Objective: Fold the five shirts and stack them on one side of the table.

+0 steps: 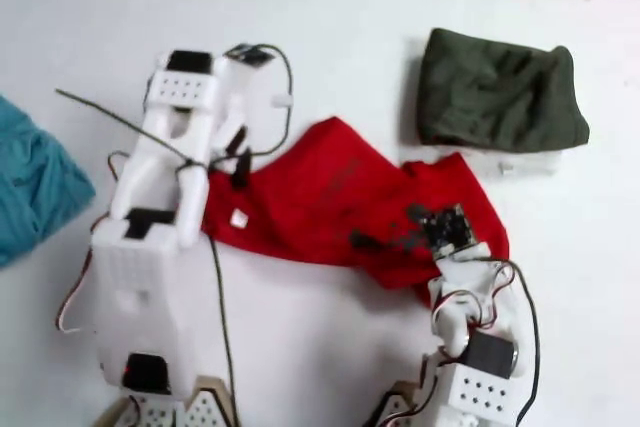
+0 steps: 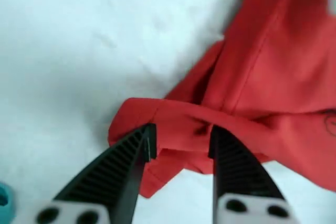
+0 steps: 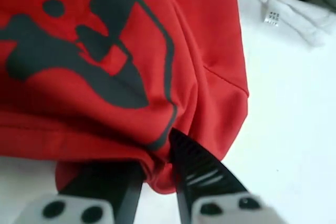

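Four garments lie on the one table point(image 1: 330, 347): one red shirt point(image 1: 330, 197), one green shirt point(image 1: 495, 92), one teal shirt point(image 1: 30, 182), and one white garment point(image 3: 296, 24) with a single small tag, which shows beside the green one. There are two arms, the left arm point(image 1: 140, 257) and the right arm point(image 1: 480, 387). There are two grippers, the left gripper point(image 2: 181, 142) and the right gripper point(image 3: 155, 153), each with two black fingers, four fingers in all.

red shirt point(image 1: 340, 197) rumpled at centre, black print up | green shirt point(image 1: 495, 92) folded, far right | teal shirt point(image 1: 30, 187) bunched, left edge
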`<state>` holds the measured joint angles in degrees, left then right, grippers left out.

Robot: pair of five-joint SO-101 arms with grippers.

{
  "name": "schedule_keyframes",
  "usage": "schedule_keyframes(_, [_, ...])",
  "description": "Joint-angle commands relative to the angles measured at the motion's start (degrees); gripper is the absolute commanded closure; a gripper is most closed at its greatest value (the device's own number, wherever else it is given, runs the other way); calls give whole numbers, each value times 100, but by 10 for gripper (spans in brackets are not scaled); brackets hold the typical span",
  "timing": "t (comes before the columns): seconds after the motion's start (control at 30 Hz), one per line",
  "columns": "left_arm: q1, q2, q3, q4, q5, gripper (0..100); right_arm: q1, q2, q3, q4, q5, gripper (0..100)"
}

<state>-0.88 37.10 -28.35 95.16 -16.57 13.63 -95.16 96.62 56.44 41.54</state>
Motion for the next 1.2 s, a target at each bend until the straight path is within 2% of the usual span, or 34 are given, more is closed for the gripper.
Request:
schedule_keyframes(0.0, [9,299,-541,79,149,812,48,101,62,-66,9,981])
schedule_keyframes(0.3, [9,765,-1376,97,149,812,92,48,44,-207,-167,981])
schedule_keyframes(0.47, [18,835,-1569,149,158,812,189,154,-404,-1473,-914,981])
schedule_keyframes(0.6, [44,721,-1956,668,158,812,13,787,-914,-1587,-914,981])
schedule_keyframes(0.7, [0,448,-1982,730,149,812,13,1543,-1398,-1675,-914,981])
schedule_keyframes(0.9, [185,-510,-875,730,26,812,-4,3530,-3042,-1815,-949,981])
schedule_keyframes(1.17, [378,-1969,1367,440,-1231,812,4,6413,-5319,-1771,-949,981])
